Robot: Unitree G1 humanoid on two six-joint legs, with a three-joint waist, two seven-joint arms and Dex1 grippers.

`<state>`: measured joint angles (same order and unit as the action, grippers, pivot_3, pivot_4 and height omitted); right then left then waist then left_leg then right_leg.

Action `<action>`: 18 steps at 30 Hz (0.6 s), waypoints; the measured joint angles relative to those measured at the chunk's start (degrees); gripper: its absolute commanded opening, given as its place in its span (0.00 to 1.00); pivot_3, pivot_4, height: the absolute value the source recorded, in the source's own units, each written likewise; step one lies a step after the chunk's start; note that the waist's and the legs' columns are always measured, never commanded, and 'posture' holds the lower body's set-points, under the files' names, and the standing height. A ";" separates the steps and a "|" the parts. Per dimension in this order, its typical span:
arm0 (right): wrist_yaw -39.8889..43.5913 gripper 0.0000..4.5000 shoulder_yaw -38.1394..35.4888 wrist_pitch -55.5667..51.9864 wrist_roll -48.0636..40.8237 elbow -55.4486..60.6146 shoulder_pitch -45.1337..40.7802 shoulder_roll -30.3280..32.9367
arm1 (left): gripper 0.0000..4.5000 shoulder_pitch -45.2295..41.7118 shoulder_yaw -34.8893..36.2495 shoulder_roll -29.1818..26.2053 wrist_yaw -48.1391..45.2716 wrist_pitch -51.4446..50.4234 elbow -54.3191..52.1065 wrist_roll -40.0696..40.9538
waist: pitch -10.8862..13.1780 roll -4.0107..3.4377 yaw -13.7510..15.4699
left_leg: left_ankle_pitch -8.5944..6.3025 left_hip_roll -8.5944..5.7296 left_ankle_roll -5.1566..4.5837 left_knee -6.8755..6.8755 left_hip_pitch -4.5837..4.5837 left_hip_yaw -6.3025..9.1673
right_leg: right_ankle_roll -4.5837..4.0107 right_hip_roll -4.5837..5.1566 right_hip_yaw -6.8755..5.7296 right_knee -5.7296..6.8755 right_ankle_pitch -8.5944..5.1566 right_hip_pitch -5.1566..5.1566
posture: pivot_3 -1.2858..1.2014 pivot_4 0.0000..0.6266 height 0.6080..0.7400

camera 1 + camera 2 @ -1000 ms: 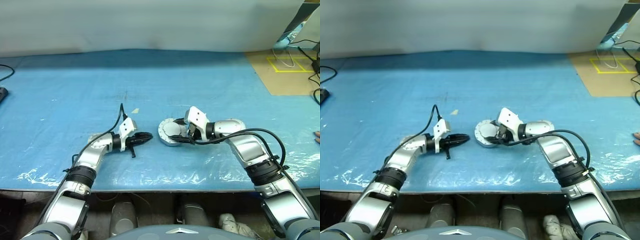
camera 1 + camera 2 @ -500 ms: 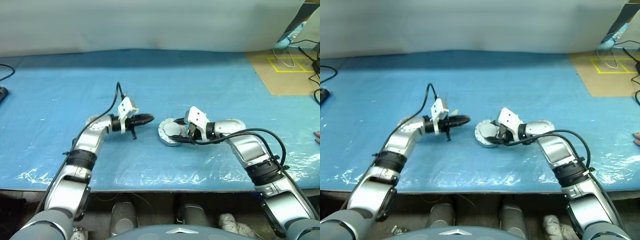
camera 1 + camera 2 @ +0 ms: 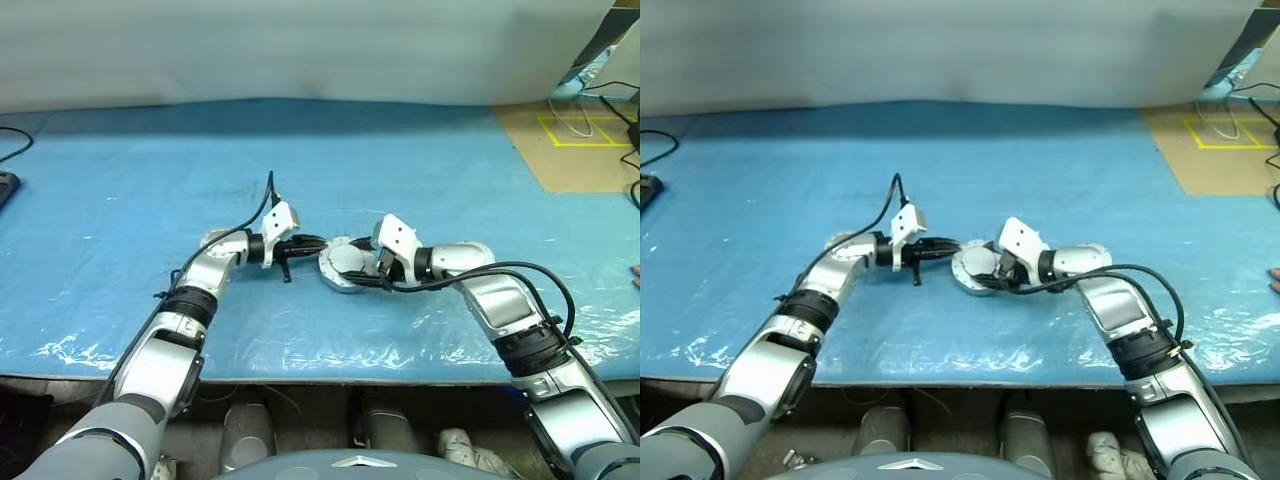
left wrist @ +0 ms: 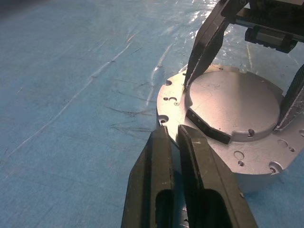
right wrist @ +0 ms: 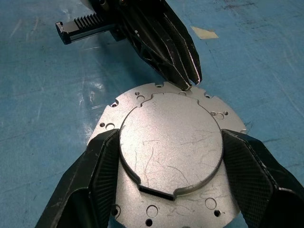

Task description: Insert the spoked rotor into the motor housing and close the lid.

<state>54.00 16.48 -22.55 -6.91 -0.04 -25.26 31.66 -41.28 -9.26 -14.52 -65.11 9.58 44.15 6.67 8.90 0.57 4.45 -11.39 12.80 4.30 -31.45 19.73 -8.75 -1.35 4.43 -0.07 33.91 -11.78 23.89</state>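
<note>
The motor housing [image 3: 334, 278] sits at the middle of the blue table, a short silver can with a holed flange [image 4: 266, 154]. The lid [image 5: 168, 142] lies on top of it, smooth grey face up. My right gripper [image 3: 362, 268] reaches in from the right, its two black fingers [image 5: 102, 166] pressed against opposite sides of the lid's raised disc. My left gripper [image 4: 171, 129] is shut with nothing in it. Its tips touch the flange rim on the housing's left side, as the right wrist view shows for the left gripper [image 5: 192, 83]. The spoked rotor is hidden.
A blue plastic sheet [image 3: 120, 200] covers the table, with its front edge close to me. A brown board with yellow tape [image 3: 575, 130] and cables lies at the back right. A dark object [image 3: 5, 185] sits at the far left edge. A scrap of tape [image 5: 202, 32] lies behind the housing.
My left arm has swung up and to the right, bringing its shut gripper to the housing's left rim. The right gripper and the housing have stayed in place.
</note>
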 measured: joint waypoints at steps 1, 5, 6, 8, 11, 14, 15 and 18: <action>-0.07 0.66 0.01 -0.03 0.00 0.14 0.12 0.08 | 0.08 0.00 -0.01 0.01 -0.39 0.20 0.05 -0.07 | 0.00 0.00 0.03 | 0.00 0.00 0.00 0.00 0.00 0.00 | 0.00 0.00 0.00 0.00 0.00 0.00 | 0.52 0.24 1.00; -0.30 0.66 0.02 -0.29 0.00 0.55 0.11 0.13 | 0.08 0.00 -0.27 0.04 -1.51 1.73 0.32 -0.48 | 0.00 0.00 0.09 | 0.00 0.00 0.00 0.00 0.01 0.00 | 0.00 0.00 0.00 0.00 0.00 0.00 | 0.52 0.24 1.00; -0.31 0.66 0.03 -0.32 0.00 0.55 0.09 0.13 | 0.08 0.00 -0.27 0.10 -1.86 1.79 0.33 -0.51 | 0.00 0.00 0.09 | 0.00 0.00 0.00 0.00 0.00 0.00 | 0.00 0.00 0.00 0.00 0.00 0.00 | 0.52 0.24 1.00; -0.32 0.66 0.09 -0.38 0.00 0.54 0.03 0.13 | 0.08 0.00 -0.54 0.24 -2.18 2.29 0.31 -0.72 | 0.00 0.00 0.09 | 0.00 0.01 0.00 0.00 0.00 0.00 | 0.00 0.00 0.00 0.00 0.00 0.00 | 0.52 0.24 1.00; -0.33 0.66 0.20 -0.40 0.01 0.53 -0.05 0.13 | 0.08 0.01 -1.30 0.06 -2.20 3.62 0.25 -1.70 | 0.00 0.00 0.09 | 0.00 0.01 0.00 0.01 0.00 0.00 | 0.00 0.00 0.00 -0.01 0.00 0.00 | 0.52 0.24 1.00; -0.38 0.82 0.33 -0.03 0.24 0.38 -0.10 0.14 | 0.08 0.01 -1.49 -0.10 -2.14 4.56 0.22 -2.41 | 0.00 0.00 0.09 | 0.00 0.01 0.00 0.01 -0.01 0.00 | 0.00 0.00 0.00 -0.01 0.00 0.00 | 0.52 0.24 1.00; -0.68 0.89 0.32 0.25 0.35 0.17 -0.12 0.13 | 0.08 0.01 -1.53 -0.13 -2.13 5.03 0.23 -2.63 | 0.00 0.00 0.09 | 0.00 0.01 0.00 0.01 0.00 0.00 | 0.00 0.00 0.00 -0.01 0.00 0.00 | 0.52 0.24 1.00; -1.56 0.99 -0.39 -0.03 0.31 -0.32 -0.29 0.03 | 0.08 0.00 -1.61 -0.10 -2.11 6.14 0.34 -3.13 | 0.00 0.00 0.14 | 0.00 0.01 0.00 0.02 0.00 0.00 | 0.00 0.00 0.00 -0.03 0.00 0.00 | 0.52 0.24 1.00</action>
<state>52.44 16.09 -22.58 -6.60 -0.35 -25.55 31.69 -41.27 -10.86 -14.62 -67.22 15.72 44.48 3.53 8.90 0.56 4.60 -11.39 12.81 4.30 -31.42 19.74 -8.75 -1.35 4.43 -0.07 33.89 -11.78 23.89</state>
